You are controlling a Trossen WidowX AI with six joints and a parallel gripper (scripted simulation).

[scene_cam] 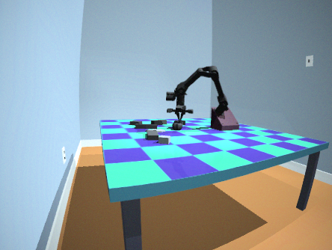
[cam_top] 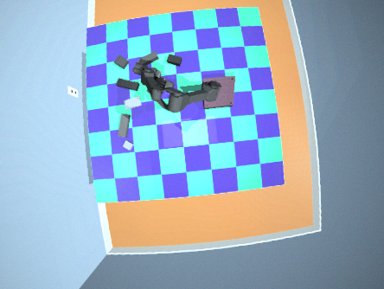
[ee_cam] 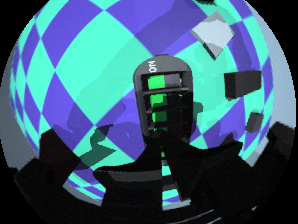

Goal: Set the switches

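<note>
The dark grey controller unit (ee_cam: 139, 107) (scene_cam: 177, 126) sits on the bench with its switches facing up. In the wrist view "ON" is printed at its far end, and the green switch ends lie on the left. The farthest switch (ee_cam: 164, 81) shows bright green and a lit grey end; the two nearer ones show green with dark right ends. A fourth is partly visible, and the rest are hidden behind the fingers. Which ends are pressed is hard to tell. The underside label is hidden. My gripper (ee_cam: 158, 132) (scene_cam: 180, 120) is shut and empty, its tips over or touching the unit's near half.
Dark blocks (cam_top: 128, 84) (cam_top: 174, 60) (cam_top: 121, 61) (cam_top: 149, 58), a white block (cam_top: 132, 102), a grey block (cam_top: 124, 125) and a small white block (cam_top: 128, 145) lie on the checkered bench (cam_top: 187, 188). The arm's mauve base (cam_top: 227, 97) (scene_cam: 225, 123) stands to the right of the unit.
</note>
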